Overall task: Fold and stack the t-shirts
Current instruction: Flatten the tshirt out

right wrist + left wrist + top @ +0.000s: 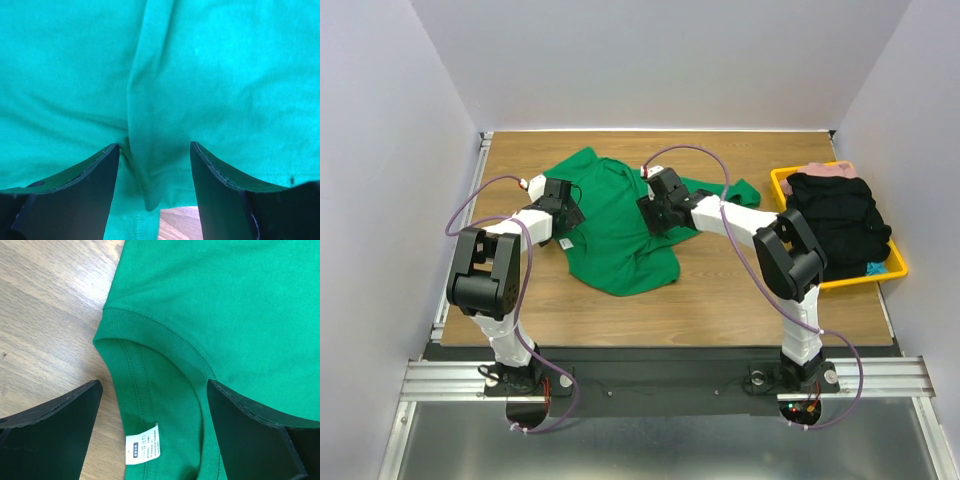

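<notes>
A bright green t-shirt (620,220) lies crumpled on the wooden table (720,290). My left gripper (563,212) is open over the shirt's left edge; in the left wrist view its jaws straddle the ribbed collar (150,327) and the white label (143,446). My right gripper (653,212) is open over the shirt's right part; in the right wrist view its jaws stand either side of a raised fold of green cloth (150,165), with a bit of table showing below.
A yellow tray (892,262) at the right edge holds a heap of black clothes (840,215) with a pink piece (828,169) at the back. Grey walls enclose the table on three sides.
</notes>
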Controlling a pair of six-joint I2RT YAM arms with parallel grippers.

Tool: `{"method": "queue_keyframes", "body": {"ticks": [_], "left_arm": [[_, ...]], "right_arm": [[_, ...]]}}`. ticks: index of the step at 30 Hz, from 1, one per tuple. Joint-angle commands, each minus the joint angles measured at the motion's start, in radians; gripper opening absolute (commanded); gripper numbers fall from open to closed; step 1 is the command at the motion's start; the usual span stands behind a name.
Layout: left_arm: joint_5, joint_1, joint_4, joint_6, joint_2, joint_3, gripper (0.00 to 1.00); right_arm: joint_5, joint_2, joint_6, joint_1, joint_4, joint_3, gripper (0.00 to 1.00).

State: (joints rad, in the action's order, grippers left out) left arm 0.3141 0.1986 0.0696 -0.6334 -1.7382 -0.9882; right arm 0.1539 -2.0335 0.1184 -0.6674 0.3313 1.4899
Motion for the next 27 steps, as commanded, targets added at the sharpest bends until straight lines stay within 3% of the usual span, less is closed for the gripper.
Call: {"method": "queue_keyframes", "body": {"ticks": [1,6,10,15,16,19,27], "left_arm": [[0.02,-0.008,0.047,0.006,-0.015,-0.021,0.98],[0.022,-0.008,0.047,0.008,-0.017,-0.023,0.98],[0.023,-0.008,0.047,0.006,-0.018,-0.023,0.98],[0.028,-0.008,0.055,0.006,-0.032,-0.035,0.99],[0.031,-0.01,0.058,0.006,-0.034,-0.036,0.98],[0.036,-0.011,0.061,0.003,-0.04,-0.046,0.98],[0.045,-0.022,0.105,0.012,-0.128,-0.174,0.98]], "right_arm": [[-0.008,0.012,-0.039,0.003,-0.021,0.049,0.65],[-0.007,-0.025,-0.02,0.003,-0.02,0.075,0.64],[0.033,-0.062,-0.022,0.003,-0.018,0.099,0.55],[0.091,-0.1,-0.026,0.002,-0.006,0.13,0.36],[0.099,-0.1,-0.022,0.003,-0.005,0.129,0.28],[0.125,-0.09,-0.017,0.003,-0.005,0.135,0.2],[0.274,-0.01,-0.063,0.005,-0.005,0.181,0.15]]}}
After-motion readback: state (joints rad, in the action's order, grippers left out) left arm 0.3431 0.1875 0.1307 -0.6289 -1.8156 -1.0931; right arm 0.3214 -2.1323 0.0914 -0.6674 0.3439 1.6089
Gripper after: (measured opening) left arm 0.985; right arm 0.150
